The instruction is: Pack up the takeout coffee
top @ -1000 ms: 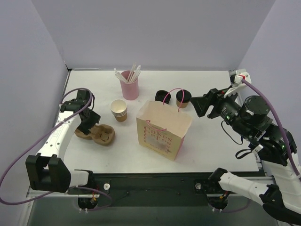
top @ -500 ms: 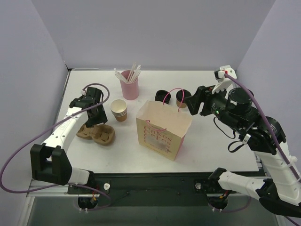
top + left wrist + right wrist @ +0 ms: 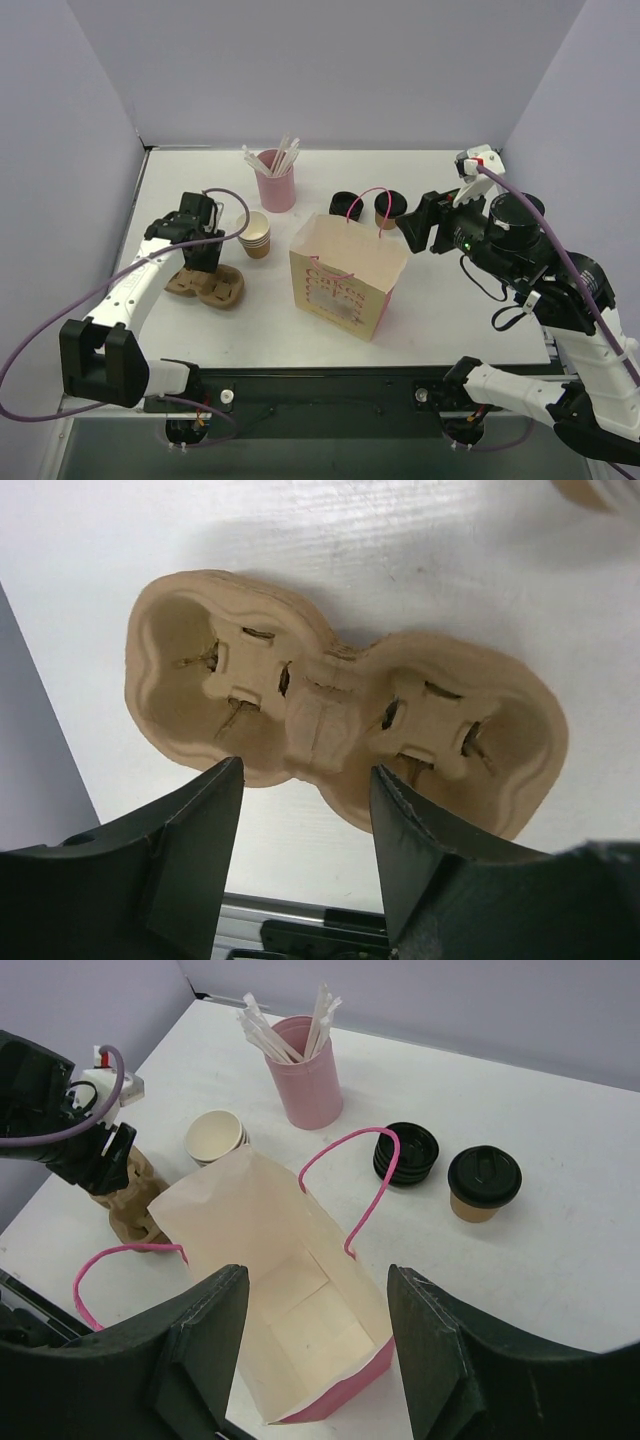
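The right gripper (image 3: 413, 228) hangs with its jaws spread and empty, and the coffee cup (image 3: 389, 209) stands upright on the table far below its fingertips, behind the paper bag (image 3: 345, 280) (lid on, next to a stack of spare lids (image 3: 345, 205)); the left gripper (image 3: 203, 252), likewise spread and empty, hovers over the cup carrier (image 3: 210, 285), well apart from the cup, so the right arm is plainly the nearer
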You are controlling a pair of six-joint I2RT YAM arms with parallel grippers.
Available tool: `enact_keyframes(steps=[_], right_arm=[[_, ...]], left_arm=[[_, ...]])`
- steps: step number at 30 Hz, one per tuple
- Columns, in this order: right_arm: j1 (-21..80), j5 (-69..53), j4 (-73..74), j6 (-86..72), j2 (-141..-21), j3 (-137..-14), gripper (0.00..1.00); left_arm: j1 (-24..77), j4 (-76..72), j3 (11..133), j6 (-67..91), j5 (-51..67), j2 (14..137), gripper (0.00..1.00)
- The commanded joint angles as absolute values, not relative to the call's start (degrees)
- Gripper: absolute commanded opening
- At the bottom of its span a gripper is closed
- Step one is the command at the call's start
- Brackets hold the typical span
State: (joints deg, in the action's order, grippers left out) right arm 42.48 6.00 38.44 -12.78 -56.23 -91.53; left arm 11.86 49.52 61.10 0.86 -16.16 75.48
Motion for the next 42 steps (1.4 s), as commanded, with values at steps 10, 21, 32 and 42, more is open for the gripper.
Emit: enact_keyframes(steps=[10, 21, 32, 42], right_arm=[[42.8, 8.3, 38.9, -10.2, -56.8, -95.4, 0.57], [42.8, 8.7, 39.1, -10.4, -57.7, -96.0, 0.57], [42.8, 8.6, 39.3, -10.0, -58.2, -95.6, 0.57], [42.9, 8.4, 39.3, -9.7, -58.4, -95.5, 0.57]], left_arm=[[9.9, 44.9, 59.5, -8.8, -10.6, 82.7, 0.66], [9.1, 40.9, 57.0, -8.2, -8.9, 84.5, 0.64], [6.7, 41.7, 56.5, -9.1, -7.9, 83.5, 0.64], [6.3, 42.2, 57.2, -8.9, -6.1, 82.8, 0.59]])
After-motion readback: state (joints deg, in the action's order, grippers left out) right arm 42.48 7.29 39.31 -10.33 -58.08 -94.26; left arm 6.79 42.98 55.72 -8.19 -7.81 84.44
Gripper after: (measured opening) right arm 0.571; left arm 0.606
